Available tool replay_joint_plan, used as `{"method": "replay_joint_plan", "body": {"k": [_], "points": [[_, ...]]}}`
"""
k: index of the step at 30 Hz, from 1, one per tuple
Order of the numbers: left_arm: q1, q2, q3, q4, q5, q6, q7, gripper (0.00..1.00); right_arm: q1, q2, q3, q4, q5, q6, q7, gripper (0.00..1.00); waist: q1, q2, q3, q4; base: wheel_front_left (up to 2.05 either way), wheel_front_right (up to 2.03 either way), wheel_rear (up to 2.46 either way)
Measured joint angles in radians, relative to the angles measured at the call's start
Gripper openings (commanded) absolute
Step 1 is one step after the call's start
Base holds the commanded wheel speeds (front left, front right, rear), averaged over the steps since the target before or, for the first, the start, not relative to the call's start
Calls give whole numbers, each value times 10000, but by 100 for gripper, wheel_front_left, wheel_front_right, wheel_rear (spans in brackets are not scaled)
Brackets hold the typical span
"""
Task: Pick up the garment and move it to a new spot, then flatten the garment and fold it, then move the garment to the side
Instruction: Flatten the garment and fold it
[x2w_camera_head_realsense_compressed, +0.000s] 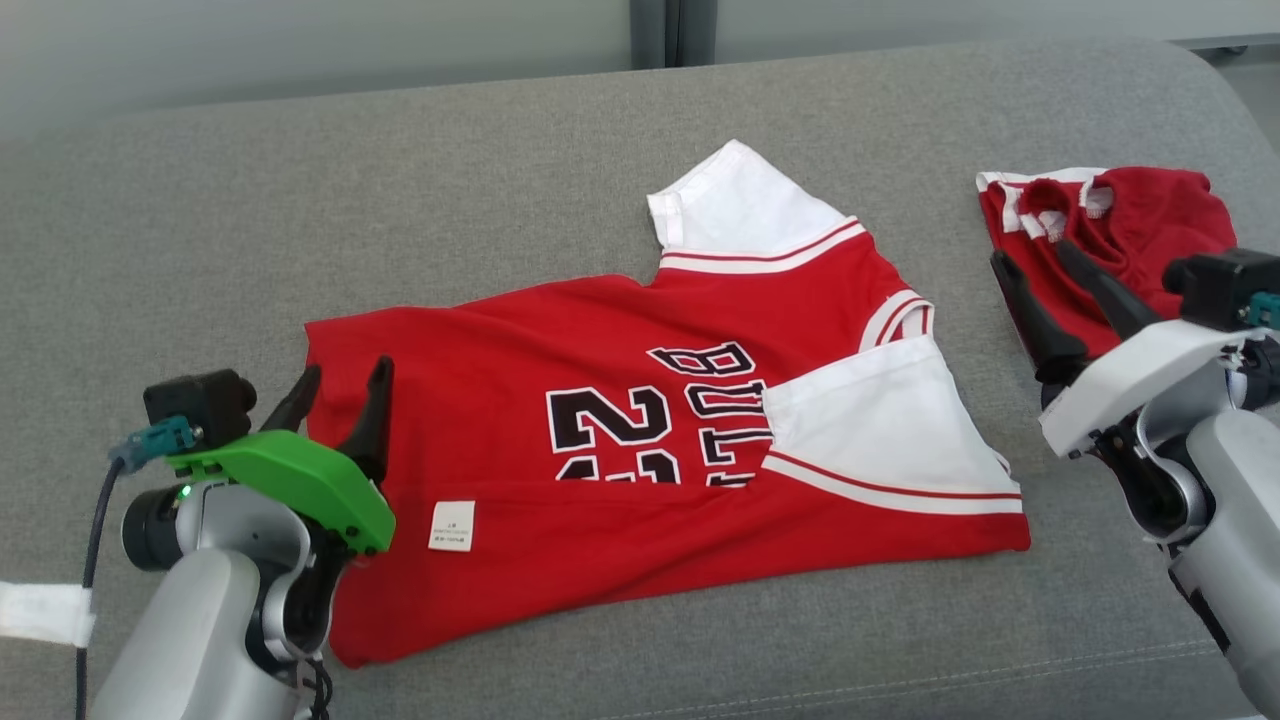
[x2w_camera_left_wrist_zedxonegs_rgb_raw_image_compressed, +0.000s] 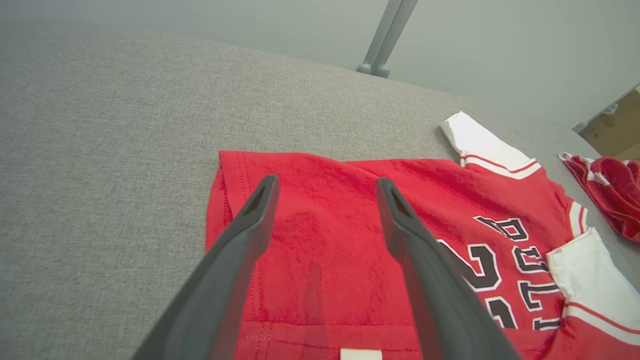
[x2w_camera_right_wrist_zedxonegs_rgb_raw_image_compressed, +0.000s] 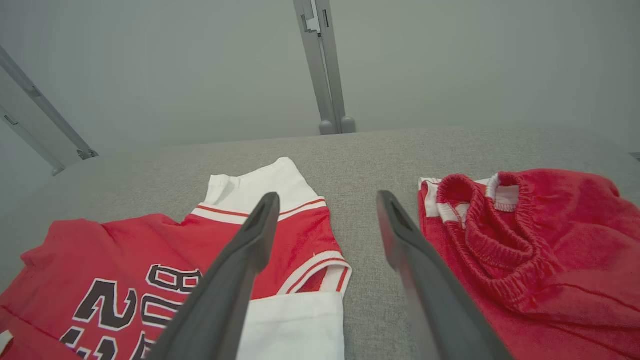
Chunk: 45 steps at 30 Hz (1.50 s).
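1. The garment, a red jersey with white sleeves and black lettering, lies across the middle of the grey upholstered surface. Its hem end points to the robot's left and its collar end to the right.
2. The garment is partly folded. The near long edge is turned up over the front, exposing a white label. The near sleeve is laid inward and covers part of the lettering. The far sleeve sticks out flat toward the back.
3. The left gripper is positioned over the hem end of the garment. Its jaws are spread wide with nothing between them except the fabric below. Contact between the fingertips and the cloth cannot be determined.
4. The right gripper is positioned off the collar end of the garment, with its jaws spread wide and empty. In the right wrist view one finger overlaps the garment's shoulder and the other runs along the edge of the red shorts.
5. The red shorts lie bunched at the right of the surface, apart from the garment, with grey fabric between them. The elastic waistband faces the garment.
6. A pale wall rises behind the surface, with a metal post against it. A cardboard box sits at the edge of the left wrist view.
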Motion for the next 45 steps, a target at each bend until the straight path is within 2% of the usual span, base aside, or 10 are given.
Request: {"method": "replay_joint_plan", "body": {"k": [6, 11, 21, 30, 31, 32, 33, 34, 45], "points": [[-1210, -263, 295, 995, 142, 174, 535, 100, -889, 0, 522, -447, -263, 90, 704, 100, 0, 0, 616, -17, 0, 0, 0], [-1743, -219, 727, 1860, 305, 234, 713, 100, -1236, 199, 807, -708, -263, 169, 1078, 100, 0, 0, 1098, -92, 0, 0, 0], [-2749, -90, 1271, 3078, 646, 244, 886, 100, -1499, 230, 819, -871, -257, 244, 1289, 100, 0, 0, 1801, -484, 0, 0, 0], [-3200, -337, 1446, 3965, 894, 245, 884, 100, -1557, 104, 690, -859, -247, 244, 1315, 100, 0, 0, 1984, -574, 0, 0, 0], [-3248, -357, 1442, 4021, 903, 245, 882, 93, -1598, 104, 694, -861, -247, 244, 1333, 100, 0, 0, 1991, -565, 0, 0, 0], [-3290, -380, 1438, 4065, 936, 245, 882, 47, -1663, 105, 709, -861, -247, 245, 1337, 100, 0, 0, 1997, -555, 0, 0, 0], [-3331, -412, 1434, 4103, 965, 245, 878, 22, -1734, 105, 717, -872, -247, 247, 1379, 100, 0, 0, 2003, -545, 0, 0, 0], [-3370, -464, 1425, 4148, 968, 245, 865, 0, -1807, 107, 731, -874, -247, 251, 1409, 100, 0, 0, 2009, -534, 0, 0, 0], [-3731, -1463, 922, 3753, 995, 146, -33, 0, -2976, -100, 466, -405, -245, 226, 2017, 100, 0, 0, 2121, 53, 0, 0, 0]]}}
